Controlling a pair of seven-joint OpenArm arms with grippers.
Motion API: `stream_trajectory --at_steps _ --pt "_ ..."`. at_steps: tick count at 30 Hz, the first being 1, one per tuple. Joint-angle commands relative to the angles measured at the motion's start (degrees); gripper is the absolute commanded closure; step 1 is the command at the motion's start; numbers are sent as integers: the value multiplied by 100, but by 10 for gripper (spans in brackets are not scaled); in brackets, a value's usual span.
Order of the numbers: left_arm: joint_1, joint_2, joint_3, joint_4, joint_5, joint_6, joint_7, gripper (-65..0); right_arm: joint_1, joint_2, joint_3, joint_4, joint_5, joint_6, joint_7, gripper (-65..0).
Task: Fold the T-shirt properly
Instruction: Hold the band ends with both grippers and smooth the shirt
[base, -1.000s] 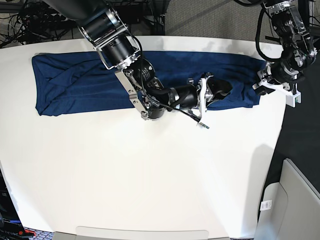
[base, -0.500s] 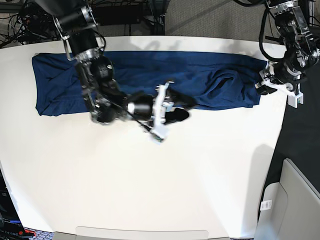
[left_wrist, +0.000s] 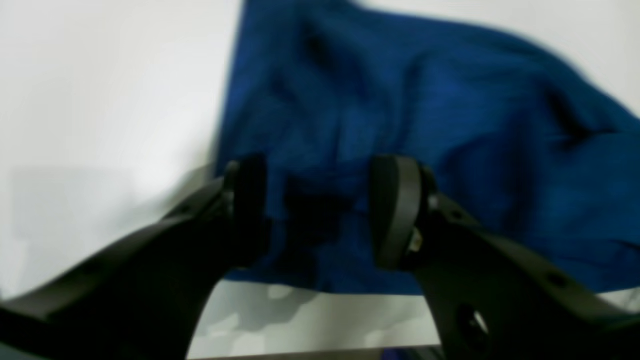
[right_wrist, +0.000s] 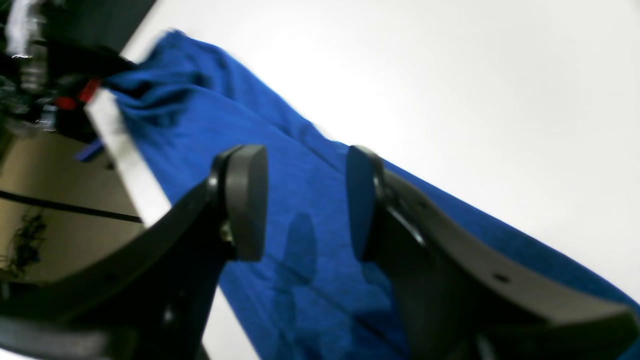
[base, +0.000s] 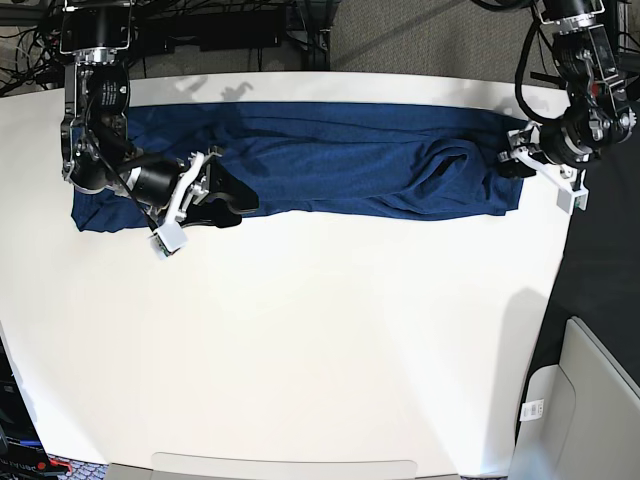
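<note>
The T-shirt (base: 350, 160) is a dark blue garment lying as a long folded band across the far side of the white table, with a bunched ridge near its right end. My right gripper (base: 238, 196) hovers open over the band's lower edge towards its left end. In the right wrist view the fingers (right_wrist: 245, 200) stand apart above flat blue T-shirt cloth (right_wrist: 210, 115), holding nothing. My left gripper (base: 508, 162) is at the band's right end. Its jaws (left_wrist: 320, 210) are partly open over the wrinkled T-shirt corner (left_wrist: 450, 125) there.
Bare white table (base: 330, 330) stretches from the shirt to the near edge. The table's right edge runs just past the left gripper. A pale grey piece of furniture (base: 585, 400) stands off the table at the lower right. Cables (base: 260, 25) lie behind the far edge.
My right arm swept from the shirt's right-middle across to near its left end and its jaws widened. The left gripper opened partway at the right end, barely shifting.
</note>
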Motion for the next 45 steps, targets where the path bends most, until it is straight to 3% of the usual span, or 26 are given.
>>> stream_trajectory --at_steps 1,7,18,25,30,39,45 --pt "-93 -112 -18 26 -107 -45 -51 -324 24 79 64 153 192 36 124 -258" --pt "-101 -77 -18 -246 -116 -54 -51 -324 -319 167 407 505 254 36 115 -258" --pt "-101 -24 527 -378 -116 -54 -113 -323 -398 167 442 540 263 36 106 -258" --pt "-101 99 492 -774 -116 -54 -122 -323 -398 167 442 540 263 36 106 -258" --pt "-110 -130 474 -202 -72 -54 -122 -322 -398 167 442 540 263 36 106 -258" --pt "-436 -394 474 -141 -63 -54 -139 -322 -398 167 442 540 263 36 106 -258" --pt "-392 -402 500 -299 -54 -45 -605 -322 -398 167 442 540 263 36 106 -258"
